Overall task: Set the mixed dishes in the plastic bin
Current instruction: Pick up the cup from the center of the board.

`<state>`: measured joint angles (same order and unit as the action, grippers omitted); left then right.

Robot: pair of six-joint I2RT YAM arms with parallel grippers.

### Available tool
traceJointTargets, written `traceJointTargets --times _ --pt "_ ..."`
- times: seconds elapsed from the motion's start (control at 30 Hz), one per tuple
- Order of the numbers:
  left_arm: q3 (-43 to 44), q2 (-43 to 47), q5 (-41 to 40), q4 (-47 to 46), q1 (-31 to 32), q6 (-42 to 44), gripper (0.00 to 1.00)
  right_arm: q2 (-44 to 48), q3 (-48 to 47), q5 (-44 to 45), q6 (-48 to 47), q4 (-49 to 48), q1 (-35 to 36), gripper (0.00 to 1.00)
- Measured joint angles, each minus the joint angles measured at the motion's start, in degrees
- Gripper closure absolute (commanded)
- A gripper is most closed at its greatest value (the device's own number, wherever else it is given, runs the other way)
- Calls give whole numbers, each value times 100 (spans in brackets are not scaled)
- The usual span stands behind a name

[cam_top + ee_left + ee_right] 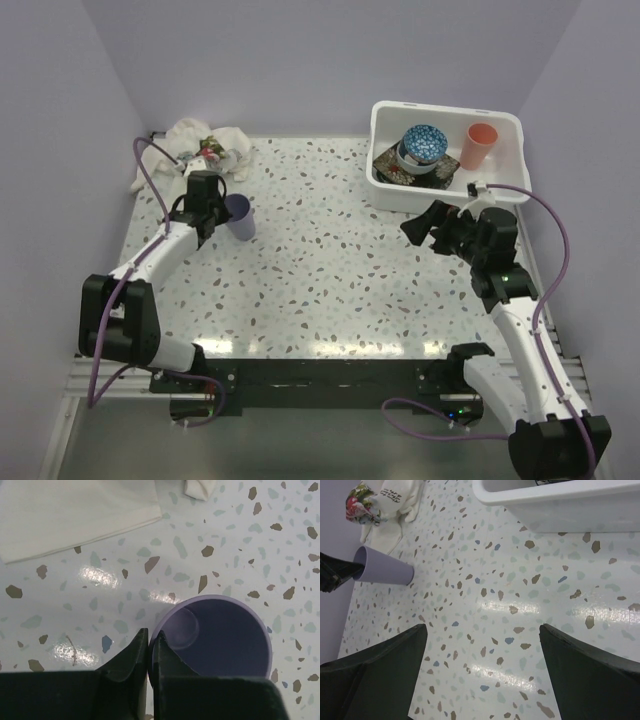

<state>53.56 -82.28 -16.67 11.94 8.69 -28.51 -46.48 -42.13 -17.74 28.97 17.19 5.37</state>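
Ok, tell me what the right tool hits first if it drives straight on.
Probably bare table; the purple cup and the plastic bin both sit off that line, though depth is unclear.

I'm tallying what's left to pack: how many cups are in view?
2. An orange cup stands in the bin, right side. A purple cup stands on the table, its rim pinched by the left claw. More could hide in the bin.

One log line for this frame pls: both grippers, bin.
left gripper: pinching purple cup rim | right gripper: open, empty | plastic bin: orange cup inside
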Motion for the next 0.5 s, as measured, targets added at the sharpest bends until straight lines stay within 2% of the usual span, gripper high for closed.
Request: traceJointTargets --times 0.3,0.5 --pt "37 426 422 348 92 22 100 0 0 13 -223 188 195 2" --pt "435 601 437 728 909 63 100 0 -24 24 -310 267 485 2"
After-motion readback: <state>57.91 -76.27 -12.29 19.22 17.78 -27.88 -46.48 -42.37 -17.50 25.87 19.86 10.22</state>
